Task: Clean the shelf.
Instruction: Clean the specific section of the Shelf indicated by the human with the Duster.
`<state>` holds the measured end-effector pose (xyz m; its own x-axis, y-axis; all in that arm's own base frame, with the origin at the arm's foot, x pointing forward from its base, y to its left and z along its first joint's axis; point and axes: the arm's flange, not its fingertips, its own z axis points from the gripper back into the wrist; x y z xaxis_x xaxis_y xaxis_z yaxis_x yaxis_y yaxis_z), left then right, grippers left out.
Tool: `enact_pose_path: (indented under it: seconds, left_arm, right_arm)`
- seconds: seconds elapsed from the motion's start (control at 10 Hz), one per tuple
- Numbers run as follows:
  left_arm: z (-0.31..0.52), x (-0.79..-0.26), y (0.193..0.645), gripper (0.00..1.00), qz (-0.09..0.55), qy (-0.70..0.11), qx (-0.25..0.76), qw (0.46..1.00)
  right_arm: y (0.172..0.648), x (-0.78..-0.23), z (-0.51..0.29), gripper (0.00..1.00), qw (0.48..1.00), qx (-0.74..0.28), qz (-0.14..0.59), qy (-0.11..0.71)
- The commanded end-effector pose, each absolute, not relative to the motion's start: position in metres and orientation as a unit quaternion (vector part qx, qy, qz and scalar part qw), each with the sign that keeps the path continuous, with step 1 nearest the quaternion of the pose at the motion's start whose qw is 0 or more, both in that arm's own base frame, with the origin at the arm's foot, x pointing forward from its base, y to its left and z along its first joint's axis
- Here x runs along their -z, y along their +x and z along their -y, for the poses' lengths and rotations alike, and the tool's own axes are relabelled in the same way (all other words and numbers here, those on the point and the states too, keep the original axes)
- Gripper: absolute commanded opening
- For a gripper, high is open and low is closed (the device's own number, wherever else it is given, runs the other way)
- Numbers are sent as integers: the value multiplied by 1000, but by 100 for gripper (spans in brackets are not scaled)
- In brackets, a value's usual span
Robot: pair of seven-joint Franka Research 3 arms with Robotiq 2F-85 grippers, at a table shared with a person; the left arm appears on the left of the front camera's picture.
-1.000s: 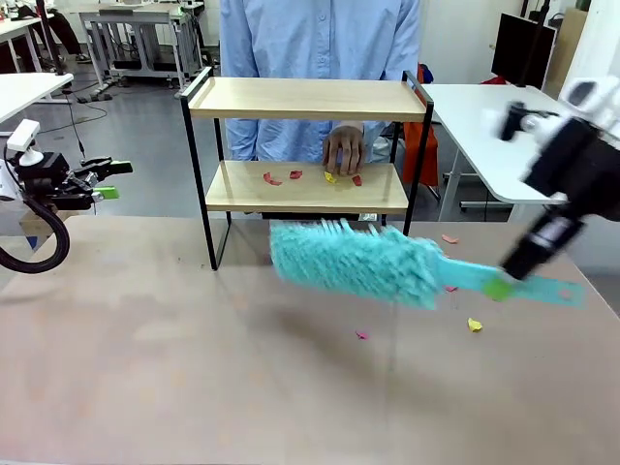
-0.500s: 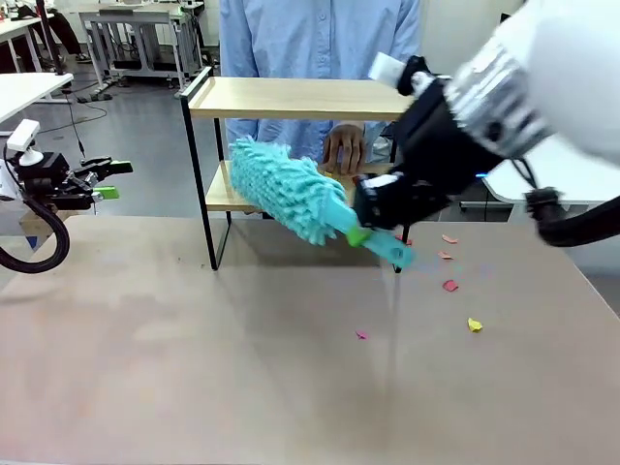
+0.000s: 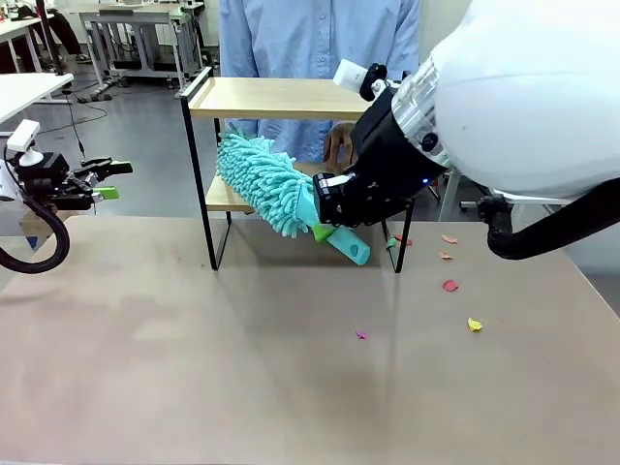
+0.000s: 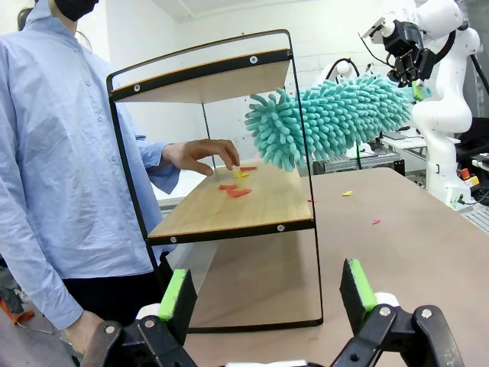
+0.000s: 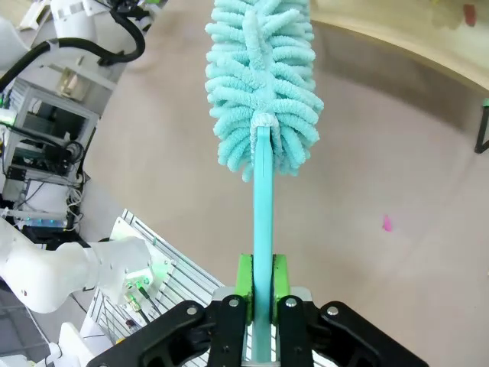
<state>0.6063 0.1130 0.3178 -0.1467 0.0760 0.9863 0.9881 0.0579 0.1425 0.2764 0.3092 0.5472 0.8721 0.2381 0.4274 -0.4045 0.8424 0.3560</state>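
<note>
The shelf [image 3: 291,97] stands at the table's far side, with two light wood boards in a black frame. My right gripper [image 3: 325,231] is shut on the handle of a teal fluffy duster [image 3: 266,184]. The duster head points up and left, at the left end of the gap between the boards. In the left wrist view the duster [image 4: 336,115] hangs above the lower board [image 4: 260,210], where red and yellow paper scraps [image 4: 233,189] lie near the person's hand [image 4: 202,153]. The right wrist view shows the gripper [image 5: 260,279] clamping the duster [image 5: 260,84]. My left gripper [image 3: 107,179] hovers open at the table's left edge.
Small paper scraps lie on the brown table at the right: a red scrap [image 3: 450,286], a yellow scrap [image 3: 475,325] and a pink scrap [image 3: 361,335]. The person in a blue shirt [image 3: 310,39] stands behind the shelf. White tables stand farther back.
My right arm has swung the duster from well above the table's right side up and left to the shelf's lower tier. The left arm has not moved.
</note>
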Motion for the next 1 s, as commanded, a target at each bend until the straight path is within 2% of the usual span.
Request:
enact_pose_path:
  seconds: [0.0, 0.2, 0.3, 0.5, 0.9]
  left_arm:
    - [-113, -321, 605, 100, 571, -465, 504, 451]
    - [-113, -321, 605, 100, 571, -465, 504, 451]
    - [-113, -321, 605, 100, 571, -465, 504, 451]
    - [-113, -321, 605, 100, 571, -465, 504, 451]
    - [-113, -321, 605, 100, 571, -465, 504, 451]
  right_arm:
    - [270, -551, -301, 13, 942, -170, 190, 219]
    - [282, -548, -329, 13, 949, -146, 199, 198]
    - [298, -550, -375, 13, 957, -74, 237, 147]
    - [328, -547, -434, 13, 957, -40, 263, 116]
    - [371, -532, -509, 13, 958, -24, 259, 120]
